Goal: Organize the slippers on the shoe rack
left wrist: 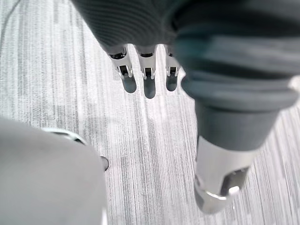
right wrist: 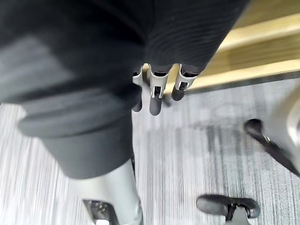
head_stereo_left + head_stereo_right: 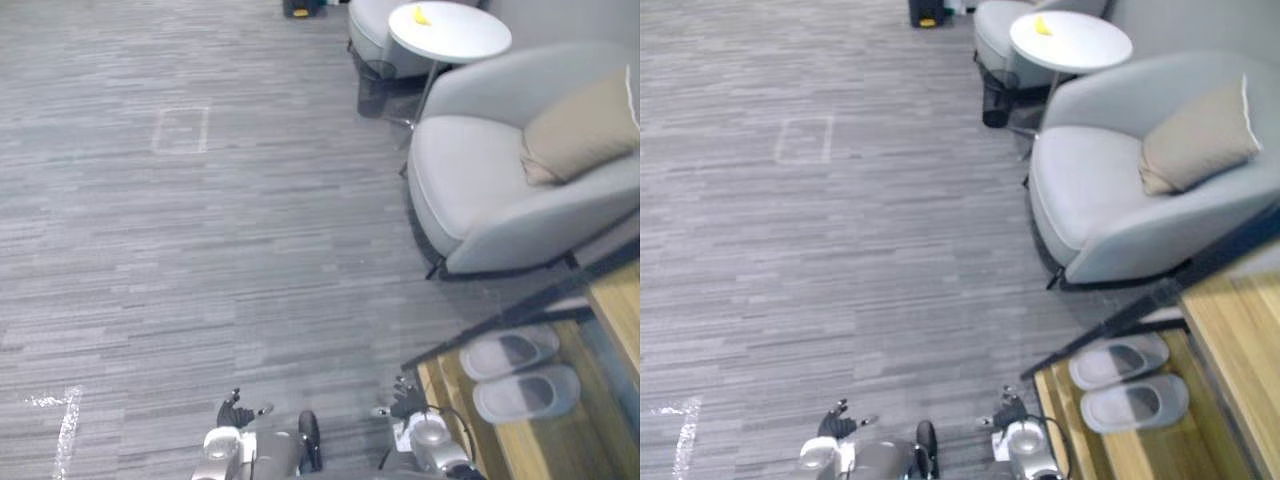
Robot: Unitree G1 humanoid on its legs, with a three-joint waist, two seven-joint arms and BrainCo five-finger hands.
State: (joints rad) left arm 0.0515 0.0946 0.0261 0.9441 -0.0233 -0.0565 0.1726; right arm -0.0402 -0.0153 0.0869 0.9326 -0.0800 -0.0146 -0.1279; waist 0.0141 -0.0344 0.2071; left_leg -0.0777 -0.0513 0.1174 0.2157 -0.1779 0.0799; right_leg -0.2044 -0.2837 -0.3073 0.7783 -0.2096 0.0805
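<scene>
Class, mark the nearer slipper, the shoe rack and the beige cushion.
Nearer slipper (image 3: 527, 393): left eye view, on the slipper's middle.
Shoe rack (image 3: 520, 450): left eye view, on a bare wooden plank.
Beige cushion (image 3: 585, 125): left eye view, on its middle.

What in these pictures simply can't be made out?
Yellow item on the round table: too small in the eye views.
Shoe rack: cut off by the right and bottom edges.
Dark object at the far end: cut by the top edge.

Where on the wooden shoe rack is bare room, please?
Free: the light wooden rack's lower slats on the robot's side of the pair of grey slippers, and its upper board. Crowded: where the slippers lie side by side.
</scene>
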